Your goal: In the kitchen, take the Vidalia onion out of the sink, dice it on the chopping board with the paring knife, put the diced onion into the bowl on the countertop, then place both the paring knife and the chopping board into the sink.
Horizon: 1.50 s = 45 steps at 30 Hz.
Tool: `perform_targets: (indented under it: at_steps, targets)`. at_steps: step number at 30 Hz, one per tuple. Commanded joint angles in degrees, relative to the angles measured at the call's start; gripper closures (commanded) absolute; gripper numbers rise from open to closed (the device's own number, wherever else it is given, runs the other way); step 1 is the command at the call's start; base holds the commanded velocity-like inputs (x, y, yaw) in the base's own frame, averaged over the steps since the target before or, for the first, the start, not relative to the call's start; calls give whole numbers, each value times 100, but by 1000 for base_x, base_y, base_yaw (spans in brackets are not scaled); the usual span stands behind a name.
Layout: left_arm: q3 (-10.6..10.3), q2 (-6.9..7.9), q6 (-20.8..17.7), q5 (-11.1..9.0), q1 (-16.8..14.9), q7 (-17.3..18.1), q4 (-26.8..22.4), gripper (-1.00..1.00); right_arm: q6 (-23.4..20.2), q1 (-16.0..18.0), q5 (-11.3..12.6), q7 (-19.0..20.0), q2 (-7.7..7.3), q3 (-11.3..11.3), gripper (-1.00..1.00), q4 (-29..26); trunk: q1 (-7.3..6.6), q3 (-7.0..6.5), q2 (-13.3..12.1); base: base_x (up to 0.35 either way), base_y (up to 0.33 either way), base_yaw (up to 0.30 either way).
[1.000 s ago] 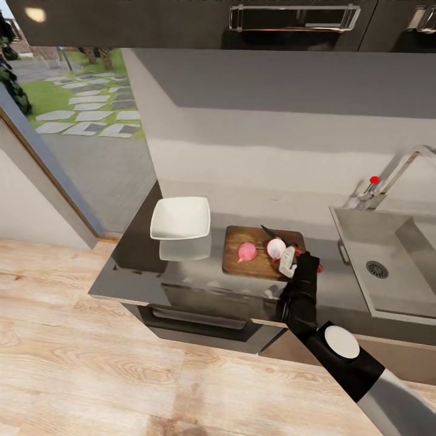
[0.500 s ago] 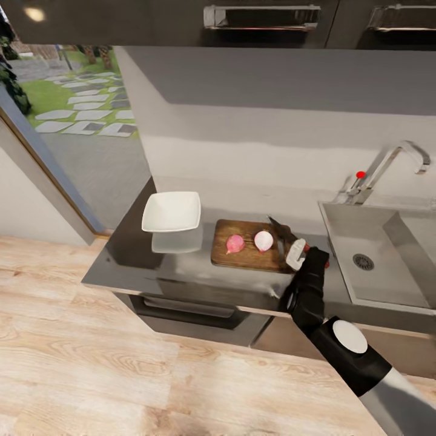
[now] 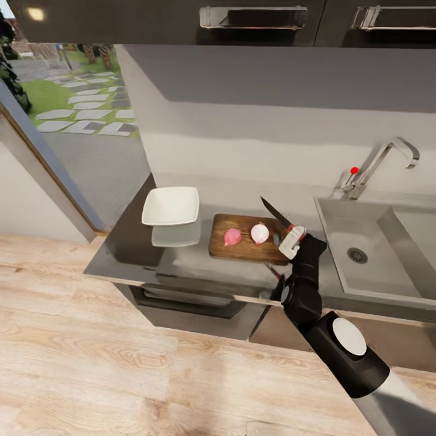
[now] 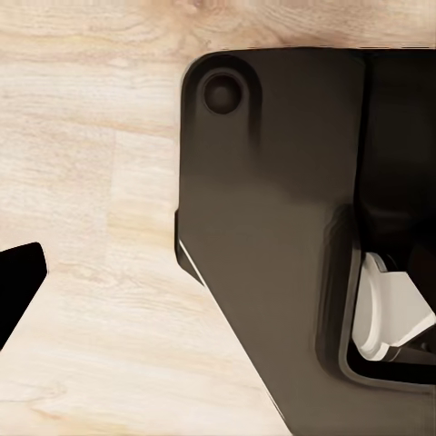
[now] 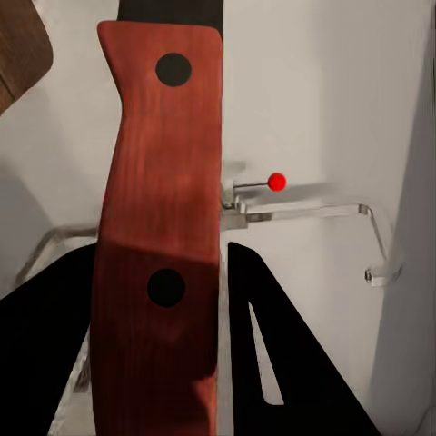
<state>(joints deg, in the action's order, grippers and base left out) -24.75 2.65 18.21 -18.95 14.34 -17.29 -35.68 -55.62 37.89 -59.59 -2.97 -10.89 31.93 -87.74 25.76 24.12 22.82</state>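
Observation:
On the dark wooden chopping board (image 3: 245,250) lie two onion halves, one pink (image 3: 232,236) and one pale (image 3: 260,233). My right gripper (image 3: 291,240) is shut on the paring knife's red handle (image 5: 159,227) and holds it above the board's right end. The thin dark blade (image 3: 275,213) points up and away over that end. A white square bowl (image 3: 171,206) stands on the grey countertop (image 3: 194,261) left of the board. The grey sink (image 3: 366,227), with its drain (image 3: 356,255), is to the right. One black finger (image 4: 18,282) of my left gripper hangs over the floor.
A chrome tap (image 3: 381,160) with a red knob (image 3: 354,171) rises behind the sink. Dark wall cabinets (image 3: 254,21) hang overhead. A glass door to the garden (image 3: 72,103) lies on the left. Light plank floor (image 3: 121,363) runs in front of the counter.
The right gripper has lifted the knife off the board's right edge and the blade now tilts upward. The head camera has shifted, sliding the whole scene.

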Motion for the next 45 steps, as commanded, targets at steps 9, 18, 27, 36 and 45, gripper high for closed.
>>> perform_targets:
  at_steps: [9,18,27,36,45]
  targets:
    - [-48,9,16,-48,-2,-47,-9,-100,-39,8,26,-13,112,55,100,-75,2,8,10,-66,100,0]
    - [-48,8,16,-48,-2,-47,-9,-100,-45,8,65,4,113,55,100,-24,2,8,10,72,109,0]
    - [-48,9,16,-48,-2,-47,-9,-100,-46,8,78,24,114,59,100,26,2,8,10,45,153,0]
    - [-48,8,16,-49,-2,-47,-9,-100,-45,8,79,186,113,59,100,313,2,8,10,1,6,0]
    - [-48,9,16,-48,-2,-47,-9,-100,-37,8,79,191,110,59,100,569,2,8,10,0,0,0]
